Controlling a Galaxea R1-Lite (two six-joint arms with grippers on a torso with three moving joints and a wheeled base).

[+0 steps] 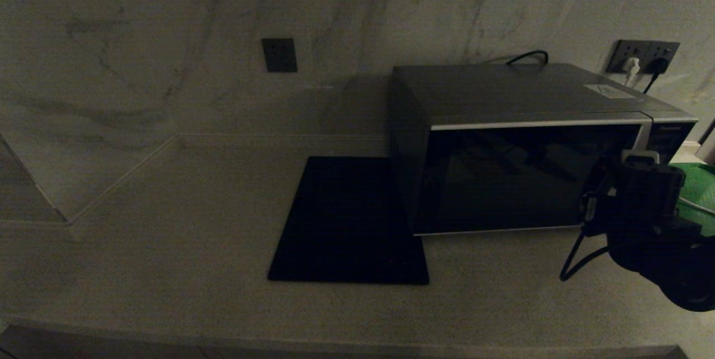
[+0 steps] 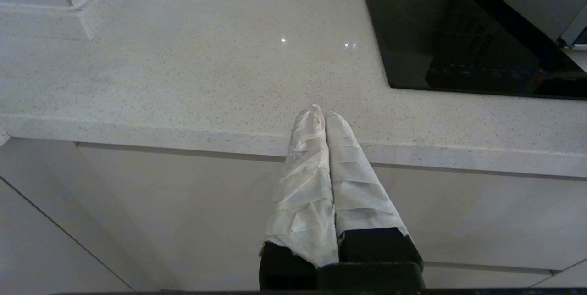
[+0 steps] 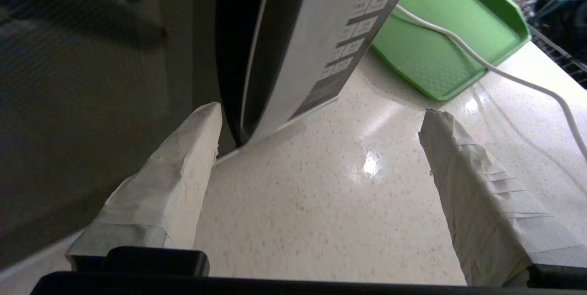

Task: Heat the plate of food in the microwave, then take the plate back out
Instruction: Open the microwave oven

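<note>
On the pale speckled tabletop [image 1: 167, 225]: microwave [image 1: 525, 147], dark and boxy, door shut, black glass front facing forward, button panel at its right end. Just left of it, touching its side, flat black square mat [image 1: 349, 222]. At the microwave's lower right front corner: right pincer [image 3: 321, 148], spread wide, one taped finger [image 3: 183, 166] against the edge of the dark door, the other out over bare tabletop, nothing held. Beyond the panel, green tray [image 3: 440, 42] with a white cable [image 3: 504, 75] draped across it. Near the tabletop's front edge, well left of the mat: left pincer [image 2: 323, 118], taped fingers pressed together, empty. Plate of food nowhere in view.
</note>
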